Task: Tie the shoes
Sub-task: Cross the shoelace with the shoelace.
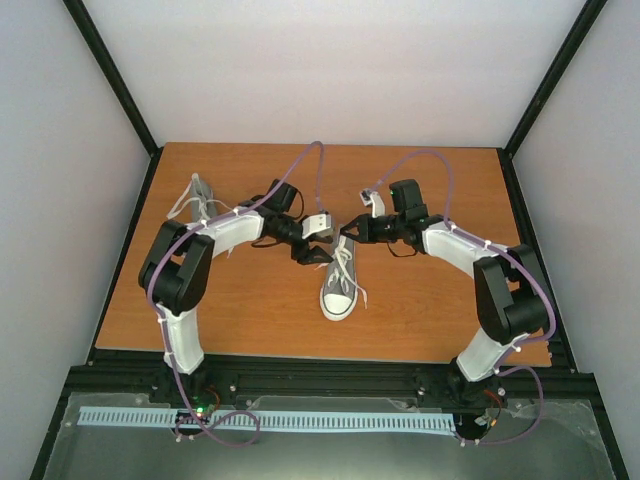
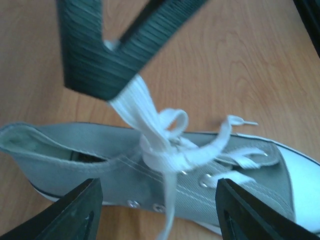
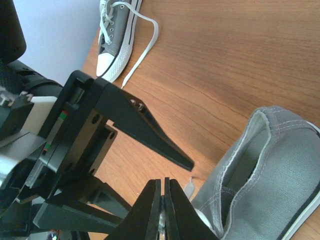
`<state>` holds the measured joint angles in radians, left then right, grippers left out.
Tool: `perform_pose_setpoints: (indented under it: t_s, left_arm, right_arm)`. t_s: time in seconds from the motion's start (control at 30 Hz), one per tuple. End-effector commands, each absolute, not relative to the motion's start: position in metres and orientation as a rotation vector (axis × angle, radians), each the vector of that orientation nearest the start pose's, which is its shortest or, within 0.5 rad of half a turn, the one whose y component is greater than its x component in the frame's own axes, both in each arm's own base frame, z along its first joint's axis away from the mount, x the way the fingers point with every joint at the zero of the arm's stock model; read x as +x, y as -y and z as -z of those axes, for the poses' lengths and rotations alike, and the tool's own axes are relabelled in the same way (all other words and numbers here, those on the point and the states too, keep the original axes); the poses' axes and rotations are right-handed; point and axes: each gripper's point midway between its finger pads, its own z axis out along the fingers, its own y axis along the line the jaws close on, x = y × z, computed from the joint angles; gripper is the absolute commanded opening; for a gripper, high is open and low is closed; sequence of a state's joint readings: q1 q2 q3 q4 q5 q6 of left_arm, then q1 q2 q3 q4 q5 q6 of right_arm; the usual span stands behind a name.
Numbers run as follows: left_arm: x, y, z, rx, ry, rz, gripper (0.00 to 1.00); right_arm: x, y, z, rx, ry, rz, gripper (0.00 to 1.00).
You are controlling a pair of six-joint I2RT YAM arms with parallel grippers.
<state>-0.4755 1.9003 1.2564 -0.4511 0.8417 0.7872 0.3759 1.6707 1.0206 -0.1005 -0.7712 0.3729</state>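
One grey sneaker (image 1: 338,290) with a white toe cap lies mid-table, toe towards the arms. It also shows in the left wrist view (image 2: 100,155) and in the right wrist view (image 3: 280,170). Its white laces (image 2: 165,147) are loosely crossed. My right gripper (image 3: 163,184) is shut on one lace strand (image 2: 131,97) and holds it taut above the shoe's opening. It shows from above in the top view (image 1: 350,232). My left gripper (image 2: 157,187) is open and empty, and its fingers straddle the shoe's lacing. It also shows in the top view (image 1: 308,252). The second sneaker (image 1: 200,205) lies at the far left, its laces loose.
The second sneaker (image 3: 116,32) lies near the wooden table's left edge (image 1: 125,260), with a lace trailing onto the wood. Black frame posts and pale walls stand on three sides. The two grippers are close together over the middle shoe.
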Motion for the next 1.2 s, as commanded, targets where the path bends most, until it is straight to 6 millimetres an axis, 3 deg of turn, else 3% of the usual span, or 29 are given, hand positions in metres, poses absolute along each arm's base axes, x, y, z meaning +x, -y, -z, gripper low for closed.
perform_pose_setpoints:
  t_s: [0.0, 0.2, 0.63, 0.77, 1.03, 1.17]
  left_arm:
    - [0.342, 0.331, -0.105, 1.51, -1.729, 0.988, 0.63]
    - [0.352, 0.341, -0.098, 1.496, -1.75, 0.988, 0.45]
    - [0.346, 0.352, -0.098, 1.516, -1.744, 1.043, 0.45]
    - [0.342, 0.355, -0.098, 1.538, -1.742, 1.063, 0.39]
    - [0.34, 0.354, -0.094, 1.541, -1.765, 1.08, 0.1]
    - [0.341, 0.351, -0.089, 1.553, -1.774, 1.045, 0.06]
  right_arm:
    - [0.353, -0.275, -0.146, -0.465, -2.319, -1.284, 0.03]
    - [0.356, -0.277, -0.15, -0.482, -2.312, -1.288, 0.03]
    - [0.353, -0.279, -0.151, -0.507, -2.311, -1.292, 0.03]
    - [0.353, -0.278, -0.149, -0.504, -2.315, -1.285, 0.03]
    - [0.352, -0.276, -0.162, -0.556, -2.302, -1.252, 0.26]
    - [0.354, -0.266, -0.182, -0.573, -2.264, -1.232, 0.38]
